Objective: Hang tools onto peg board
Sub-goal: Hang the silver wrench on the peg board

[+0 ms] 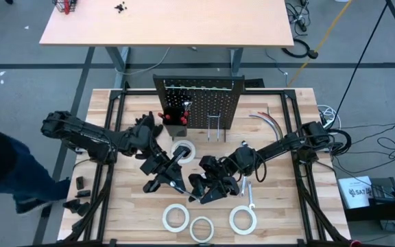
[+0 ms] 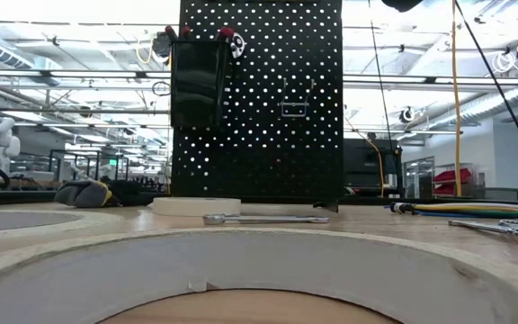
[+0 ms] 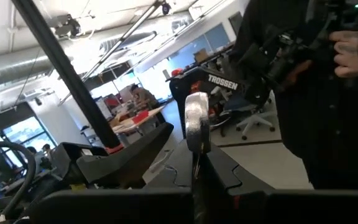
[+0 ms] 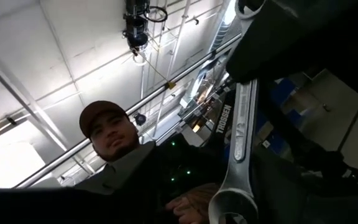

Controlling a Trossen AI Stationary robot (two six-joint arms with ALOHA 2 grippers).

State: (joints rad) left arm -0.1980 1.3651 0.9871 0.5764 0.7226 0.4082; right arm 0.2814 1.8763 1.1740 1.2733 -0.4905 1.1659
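- High view, peg board (image 1: 199, 103): upright black perforated panel at the far middle of the tabletop (image 1: 290, 226); red-handled screwdrivers (image 1: 171, 116) sit in its small black bin (image 2: 196, 83).
- Left tool (image 1: 172, 180): in front of the peg board, toward the tabletop's middle, fingers pinching a silver wrench (image 3: 197, 127) that stands on edge between them in the left wrist view.
- Right tool (image 1: 210, 189): just beside the left tool, also in front of the peg board, fingers closing on the same wrench, whose shank and ring end show in the right wrist view.
- Tape roll (image 1: 184, 151): flat on the tabletop between the peg board and the left tool.
- Three more tape rolls (image 1: 202, 228): in a row at the near edge, well apart from the peg board.
- Second wrench (image 1: 248, 194): flat on the tabletop just beside the right tool.
- Person (image 4: 114, 140): seen beyond the tools in the right wrist view.
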